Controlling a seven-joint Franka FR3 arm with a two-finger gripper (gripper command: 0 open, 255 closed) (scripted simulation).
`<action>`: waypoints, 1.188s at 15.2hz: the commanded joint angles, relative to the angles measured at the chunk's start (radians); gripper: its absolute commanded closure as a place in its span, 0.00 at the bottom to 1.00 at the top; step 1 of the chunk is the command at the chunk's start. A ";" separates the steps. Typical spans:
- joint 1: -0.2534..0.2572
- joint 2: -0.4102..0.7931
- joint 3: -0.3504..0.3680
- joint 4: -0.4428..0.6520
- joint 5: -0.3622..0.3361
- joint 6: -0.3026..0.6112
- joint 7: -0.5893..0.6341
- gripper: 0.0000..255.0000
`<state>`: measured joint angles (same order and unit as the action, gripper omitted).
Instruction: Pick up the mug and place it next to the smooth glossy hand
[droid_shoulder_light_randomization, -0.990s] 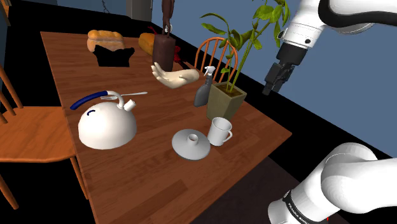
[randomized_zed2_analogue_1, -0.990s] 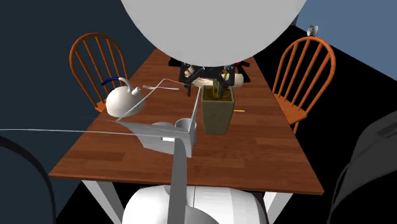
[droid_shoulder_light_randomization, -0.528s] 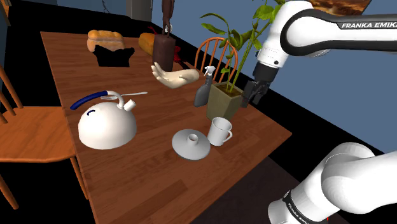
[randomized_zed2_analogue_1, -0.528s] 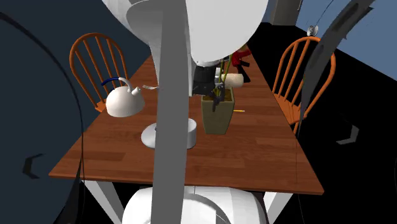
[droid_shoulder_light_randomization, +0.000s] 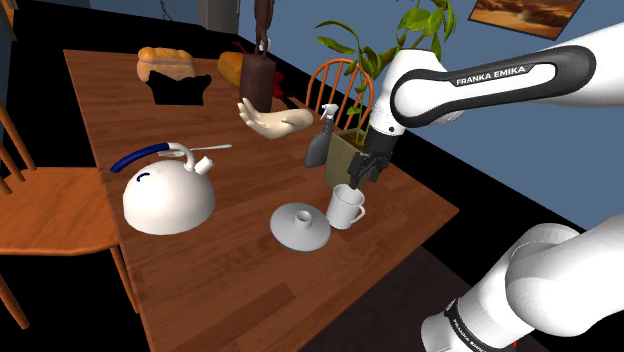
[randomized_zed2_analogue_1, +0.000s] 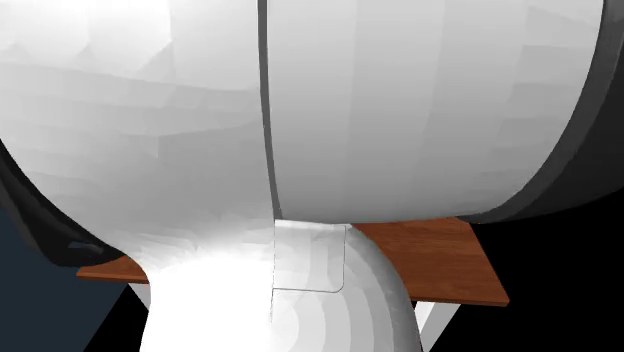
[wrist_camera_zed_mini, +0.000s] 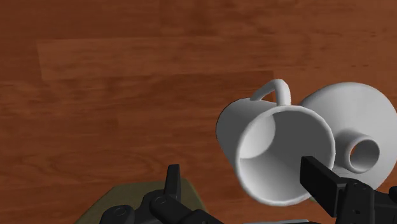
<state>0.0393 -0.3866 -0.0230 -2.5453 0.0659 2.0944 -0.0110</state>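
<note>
Nothing of the task has been completed so far. The pincer (droid_shoulder_light_randomization: 360, 180) is held released, its two black fingers (wrist_camera_zed_mini: 173, 181) standing well apart, and nothing is clasped between them. The mug (droid_shoulder_light_randomization: 345, 207) is found directly beneath the pincer, upright on the tabletop (droid_shoulder_light_randomization: 220, 280) and untouched. In the wrist view the mouth of the mug (wrist_camera_zed_mini: 277, 149) is looked into, and its rim is seen nearer one finger than the other. The grasp, the lift, the carry and the placing are all judged to remain.

The smooth glossy hand (droid_shoulder_light_randomization: 272, 120) lies well apart from the pincer, beyond the planter (droid_shoulder_light_randomization: 352, 158) and the spray bottle (droid_shoulder_light_randomization: 318, 140). The planter stands just beside the pincer.

The mug is rendered plain white and smooth, with a thin round rim, a deep hollow and a looped handle at one side. No material can be named with certainty. The hand is pale cream with a soft sheen, its palm turned up and its fingers spread. A white domed lid (droid_shoulder_light_randomization: 300, 225) with a ring-shaped knob rests just beside the mug, below and off to one side of the pincer. The tabletop is reddish-brown wood with visible grain and plank lines. The planter is a squared, olive-coloured pot from which green leaves rise.
</note>
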 joint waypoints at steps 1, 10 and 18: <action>0.006 0.038 0.007 -0.013 0.006 0.052 0.008 0.00; 0.010 0.089 0.010 -0.065 0.015 0.155 0.004 0.00; 0.001 0.106 0.000 -0.077 0.012 0.184 -0.015 1.00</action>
<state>0.0514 -0.3414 -0.0093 -2.5885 0.0801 2.2664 -0.0263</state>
